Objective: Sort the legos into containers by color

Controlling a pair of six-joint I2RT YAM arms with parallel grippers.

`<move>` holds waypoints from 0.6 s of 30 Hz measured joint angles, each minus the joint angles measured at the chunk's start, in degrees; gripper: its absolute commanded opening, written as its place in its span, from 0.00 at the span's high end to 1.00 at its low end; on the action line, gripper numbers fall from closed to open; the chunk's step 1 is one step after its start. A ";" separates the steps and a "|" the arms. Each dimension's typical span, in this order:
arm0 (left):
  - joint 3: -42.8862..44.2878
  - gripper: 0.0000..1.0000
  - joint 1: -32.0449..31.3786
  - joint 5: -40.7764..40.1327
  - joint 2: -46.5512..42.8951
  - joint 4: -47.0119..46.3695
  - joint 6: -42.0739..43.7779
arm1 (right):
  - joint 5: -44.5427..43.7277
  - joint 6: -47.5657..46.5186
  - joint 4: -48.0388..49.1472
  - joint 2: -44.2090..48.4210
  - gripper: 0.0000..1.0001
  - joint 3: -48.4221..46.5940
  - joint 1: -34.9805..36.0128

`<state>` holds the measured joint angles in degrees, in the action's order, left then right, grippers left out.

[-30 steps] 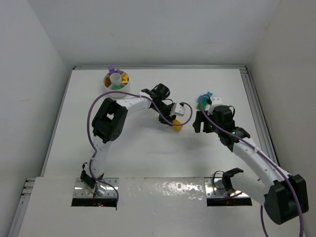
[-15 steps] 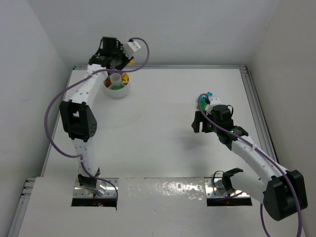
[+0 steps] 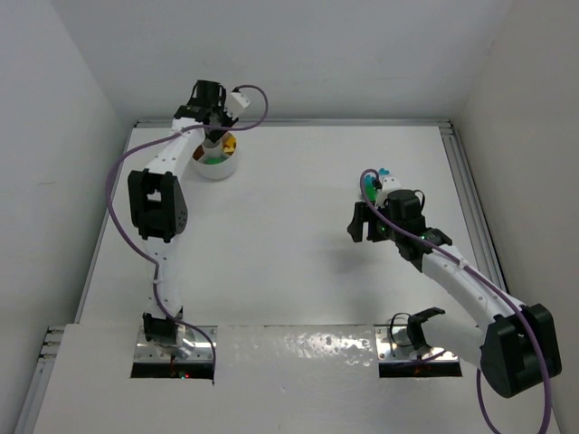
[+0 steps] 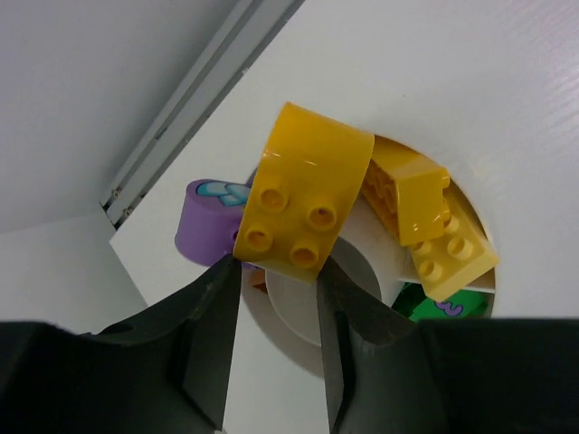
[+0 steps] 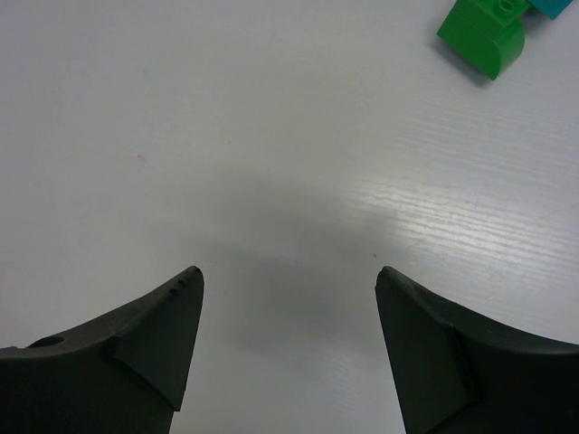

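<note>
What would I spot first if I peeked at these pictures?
The bright yellow brick, pinched in the left gripper right above the white bowl in the far left corner. Over on the right, the right gripper hangs open above the bare table, with a green brick lying nearby.

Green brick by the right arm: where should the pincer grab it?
Probably from straight above, right pincer pinching the green brick by its flat sides. It lies on the table with studs showing; one edge is curved and could slip, and a teal brick crowds another side.
</note>
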<state>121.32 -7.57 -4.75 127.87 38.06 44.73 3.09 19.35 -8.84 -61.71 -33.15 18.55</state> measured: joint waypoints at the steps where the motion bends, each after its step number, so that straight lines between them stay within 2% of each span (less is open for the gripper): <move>1: 0.15 1.00 0.00 -0.13 0.61 -0.35 -0.02 | 0.02 0.11 0.02 0.00 0.25 0.00 0.00; 18: 0.42 1.00 -0.20 2.19 0.94 0.33 -1.11 | 0.11 0.81 0.22 0.00 0.24 0.00 0.00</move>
<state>121.73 -7.77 -2.57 128.81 38.39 43.62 3.20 20.16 -8.62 -61.71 -33.15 18.55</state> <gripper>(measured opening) 0.003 0.755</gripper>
